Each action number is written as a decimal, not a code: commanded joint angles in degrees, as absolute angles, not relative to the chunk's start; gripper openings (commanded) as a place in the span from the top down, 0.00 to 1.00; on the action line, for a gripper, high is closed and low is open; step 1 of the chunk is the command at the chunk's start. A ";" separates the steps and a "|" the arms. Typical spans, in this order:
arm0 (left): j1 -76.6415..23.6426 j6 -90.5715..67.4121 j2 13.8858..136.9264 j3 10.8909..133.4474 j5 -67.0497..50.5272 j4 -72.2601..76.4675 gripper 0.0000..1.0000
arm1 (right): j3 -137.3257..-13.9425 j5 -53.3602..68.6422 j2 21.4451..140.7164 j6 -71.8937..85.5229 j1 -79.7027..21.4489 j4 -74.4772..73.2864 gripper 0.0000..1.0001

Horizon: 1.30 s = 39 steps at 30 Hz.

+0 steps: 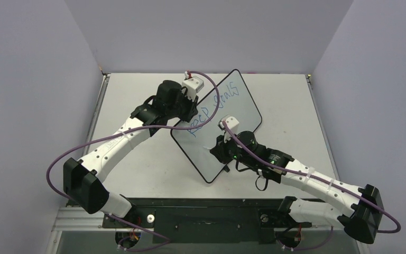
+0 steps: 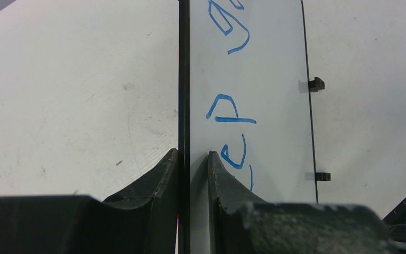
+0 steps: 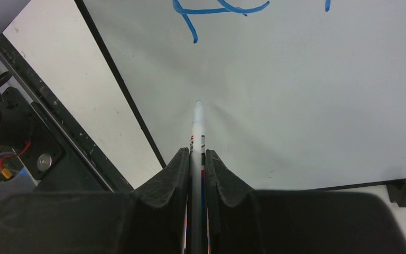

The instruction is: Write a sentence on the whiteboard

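Top view: whiteboard lies diagonal at mid table; sentence along upper side, bare board below it.
Left wrist: left gripper clamped narrow on black rim; board likely stiff, light, slick, so rim is best hold.
Right wrist: right gripper pinches marker, tip at surface; board edge just left.

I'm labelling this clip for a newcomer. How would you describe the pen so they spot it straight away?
Find the white board with blue writing on the table. At its blank part, the right hand pinches a thin white pen, the only stick-like thing there.
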<state>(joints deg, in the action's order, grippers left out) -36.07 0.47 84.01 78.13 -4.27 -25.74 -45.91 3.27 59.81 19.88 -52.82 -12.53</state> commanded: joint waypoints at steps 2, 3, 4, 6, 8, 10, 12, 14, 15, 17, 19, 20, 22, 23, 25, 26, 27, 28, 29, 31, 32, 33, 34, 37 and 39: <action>-38.15 3.49 84.66 75.71 -5.10 -31.70 1.00 | -47.96 2.39 61.39 18.81 -54.05 -8.80 1.00; -38.15 3.51 84.70 75.73 -5.19 -31.77 1.00 | -48.06 2.44 61.67 18.76 -54.14 -8.79 1.00; -38.10 3.51 84.63 75.75 -5.30 -31.79 1.00 | -48.25 2.36 62.29 18.74 -54.25 -8.66 1.00; -38.13 3.45 84.41 75.72 -5.49 -31.81 1.00 | -48.45 2.28 63.11 18.79 -54.46 -8.55 1.00; -38.08 3.47 84.18 75.61 -5.67 -31.82 1.00 | -48.51 2.15 63.86 18.80 -54.63 -8.32 1.00; -38.14 3.39 84.08 75.48 -5.93 -31.74 1.00 | -48.49 2.15 64.53 18.76 -54.66 -8.19 1.00; -38.20 3.36 84.00 75.42 -6.27 -31.73 1.00 | -48.58 2.08 65.17 18.73 -54.67 -8.15 1.00; -38.21 3.34 84.02 75.37 -6.40 -31.75 1.00 | -48.64 1.88 65.73 18.72 -54.66 -8.01 1.00; -38.23 3.30 83.93 75.38 -6.52 -31.80 1.00 | -48.67 1.82 65.78 18.72 -54.71 -7.96 1.00; -38.23 3.33 83.86 75.33 -6.59 -31.75 1.00 | -48.77 1.42 66.22 18.70 -54.73 -7.95 1.00; -38.19 3.28 83.81 75.26 -6.73 -31.72 1.00 | -48.85 0.78 66.34 18.72 -54.70 -7.93 1.00; -38.22 3.33 83.91 75.33 -6.84 -31.73 1.00 | -48.91 0.35 66.44 18.72 -54.73 -7.91 1.00; -38.30 3.34 83.89 75.32 -6.93 -31.77 1.00 | -48.95 -1.43 66.63 18.85 -54.63 -7.91 1.00; -38.26 3.30 83.88 75.26 -7.05 -31.79 1.00 | -49.00 -2.47 66.67 18.87 -54.66 -8.00 1.00; -38.36 3.33 83.86 75.28 -6.97 -31.81 1.00 | -48.97 -3.43 66.85 19.04 -54.67 -8.03 1.00; -38.33 3.29 83.94 75.27 -6.99 -31.82 1.00 | -49.01 -3.69 67.00 19.06 -54.62 -8.10 1.00; -38.41 3.32 83.94 75.25 -7.01 -31.82 1.00 | -49.03 -4.31 66.98 19.16 -54.66 -8.16 1.00; -38.48 3.33 83.94 75.26 -7.03 -31.82 1.00 | -49.04 -4.70 67.02 19.38 -54.62 -8.16 1.00; -38.49 3.34 83.96 75.25 -7.03 -31.86 1.00 | -49.04 -5.61 67.07 19.65 -54.61 -8.24 1.00; -38.55 3.34 84.02 75.24 -7.11 -31.90 1.00 | -49.12 -6.68 67.16 19.88 -54.58 -8.38 1.00; -38.51 3.41 84.02 75.23 -7.16 -31.90 1.00 | -49.17 -6.85 67.20 19.92 -54.58 -8.50 1.00; -38.55 3.37 84.00 75.23 -7.14 -31.90 1.00 | -49.21 -6.92 67.23 19.88 -54.58 -8.76 1.00; -38.57 3.41 83.97 75.21 -7.06 -31.90 1.00 | -49.21 -6.89 67.23 19.83 -54.65 -8.86 1.00; -38.54 3.40 83.99 75.15 -7.10 -31.89 1.00 | -48.86 -5.45 67.16 19.26 -54.71 -9.51 1.00; -38.57 3.38 84.10 75.22 -7.07 -31.85 1.00 | -48.20 -4.35 66.72 18.96 -54.86 -9.78 1.00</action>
<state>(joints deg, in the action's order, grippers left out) -36.07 0.69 83.57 77.17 -3.99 -25.06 -47.59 -3.73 66.06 19.88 -54.59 -11.00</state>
